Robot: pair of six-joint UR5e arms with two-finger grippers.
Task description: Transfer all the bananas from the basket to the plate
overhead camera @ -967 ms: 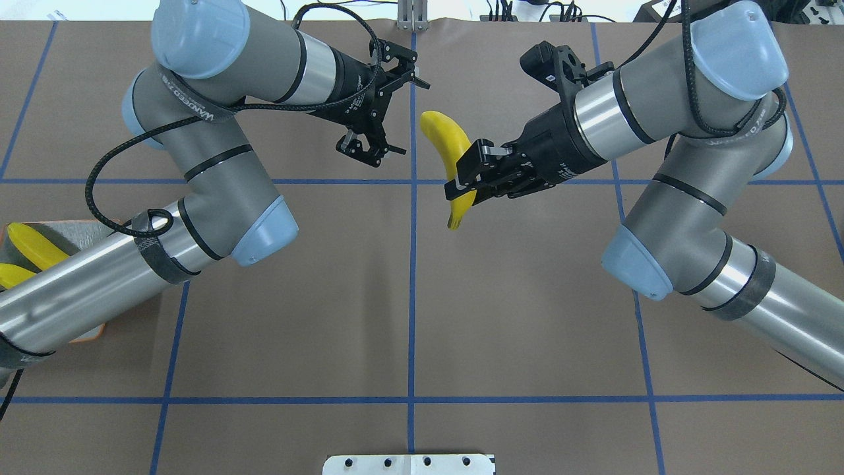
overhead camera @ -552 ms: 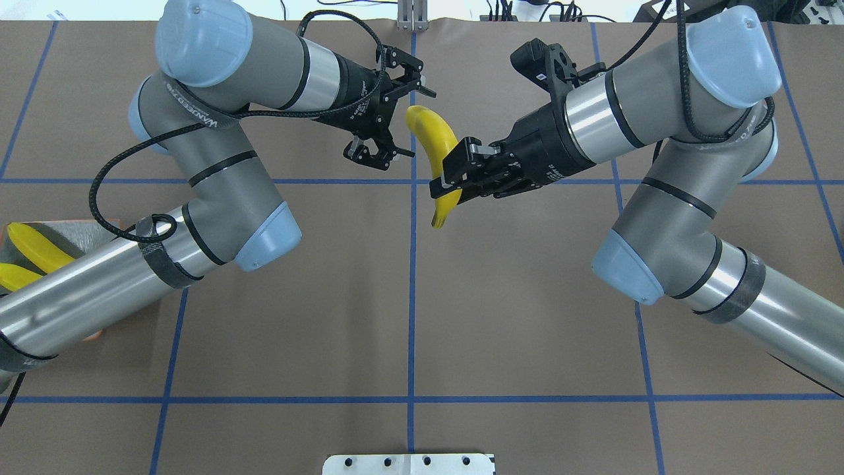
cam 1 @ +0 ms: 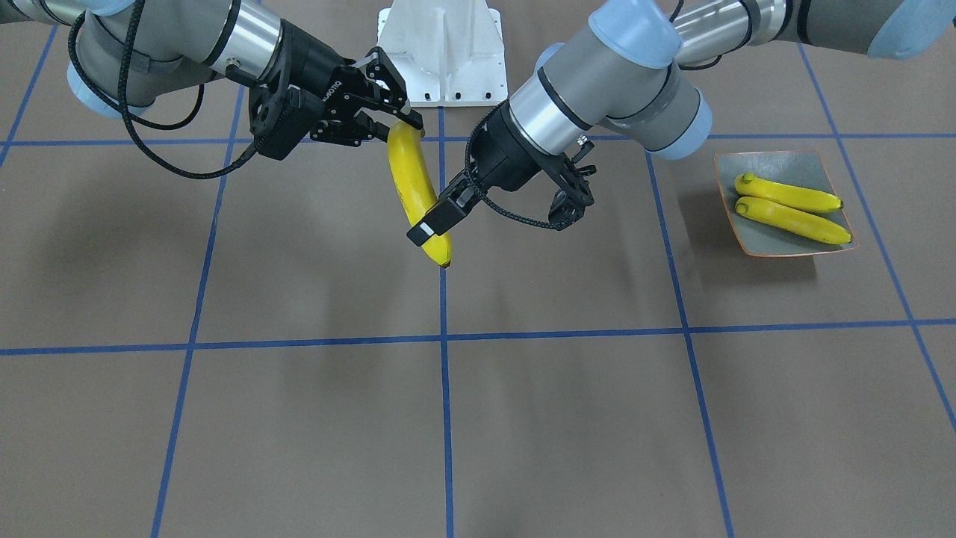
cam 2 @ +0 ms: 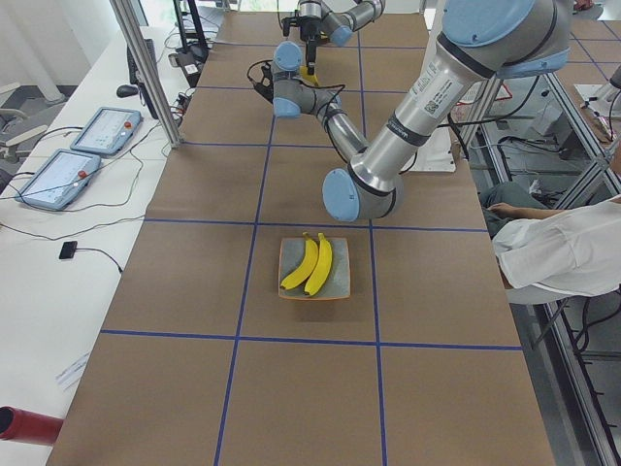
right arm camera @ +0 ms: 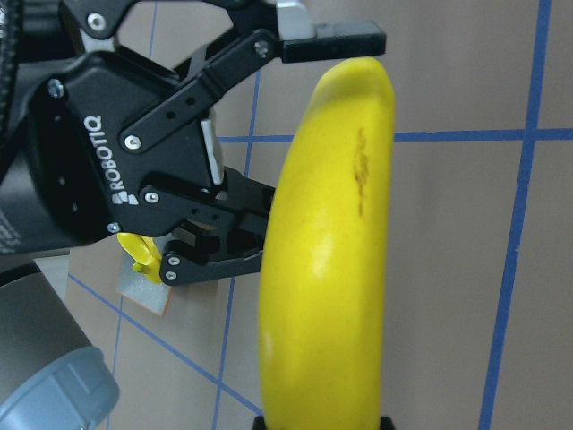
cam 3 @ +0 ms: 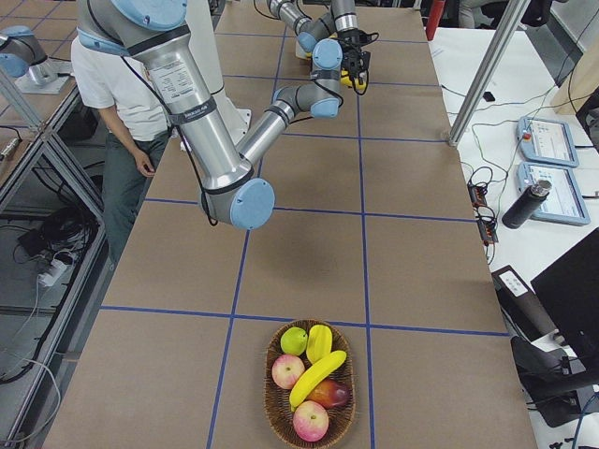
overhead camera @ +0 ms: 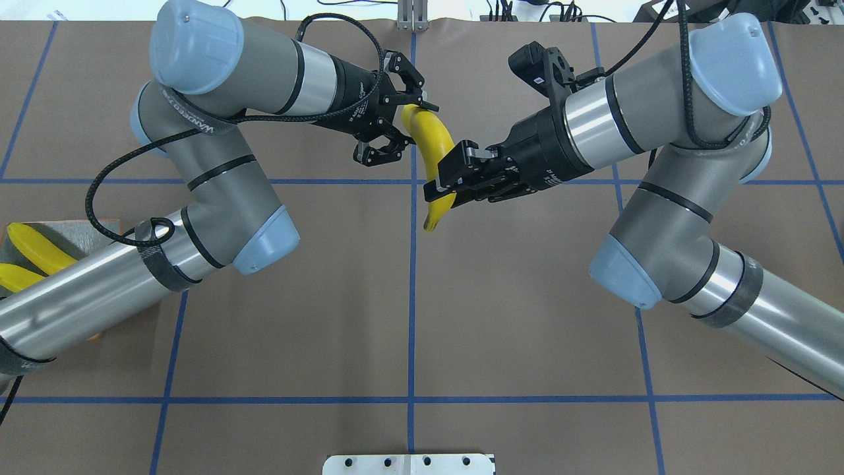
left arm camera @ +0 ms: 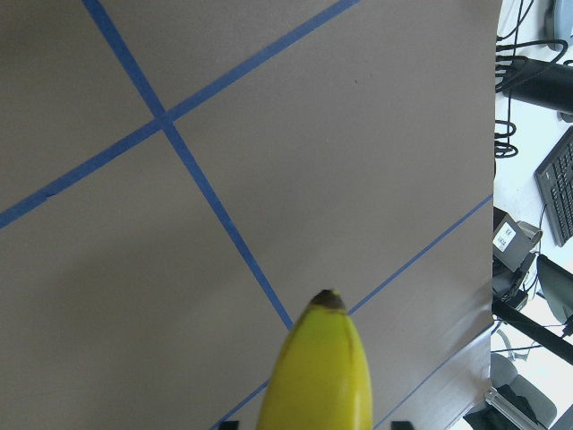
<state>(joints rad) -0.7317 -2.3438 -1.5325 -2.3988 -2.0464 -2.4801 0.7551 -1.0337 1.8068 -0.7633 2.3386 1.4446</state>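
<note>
The table carries the plate with two bananas at the robot's left end and the fruit basket at its right end. A third banana hangs in mid-air over the centre line, clamped near one end by the right gripper. The left gripper, lettered ROBOTIQ, straddles the other end with its jaws spread, not pinching.

One banana above table centre; two bananas on plate, robot's left; basket right.
</note>
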